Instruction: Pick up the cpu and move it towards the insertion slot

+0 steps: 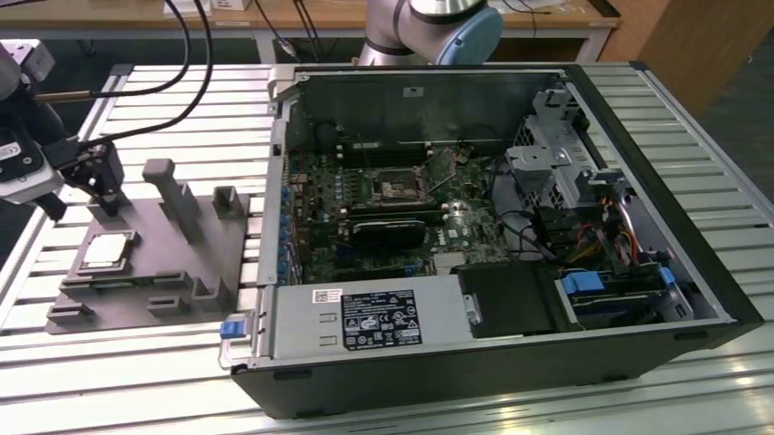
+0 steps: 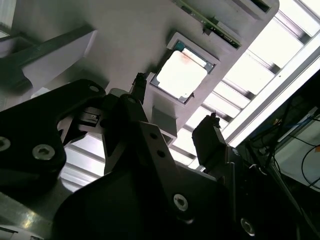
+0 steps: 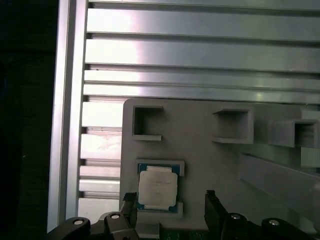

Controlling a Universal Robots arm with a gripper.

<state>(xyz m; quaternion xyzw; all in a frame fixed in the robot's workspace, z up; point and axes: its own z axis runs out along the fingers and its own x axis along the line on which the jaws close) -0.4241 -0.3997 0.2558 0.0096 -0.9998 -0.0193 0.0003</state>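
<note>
Cpu, the small flat square chip with a silvery-grey metal top and a paler rim (image 1: 107, 249), sat in its shallow recess on the grey plastic fixture plate (image 1: 158, 276), at the exterior view's left and well apart from the computer. On my remote screens, the slatted aluminium table (image 1: 121, 372) carried everything. The black desktop tower case (image 1: 484, 385) lay on its side with the panel off, across the middle and the exterior view's right. Inside it lay the green circuit board (image 1: 317, 213), and on that the insertion slot (image 1: 397, 188), a small square socket with a dark centre in a silvery metal bracket. The black two-fingered gripper (image 1: 82, 204) hung over the plate's far end, just beside the chip. In both wrist views its fingers (image 3: 214, 206) (image 2: 207, 142) stood spread, gripping nothing, with the cpu (image 3: 156, 189) (image 2: 179, 75) showing in the gap between them.
</note>
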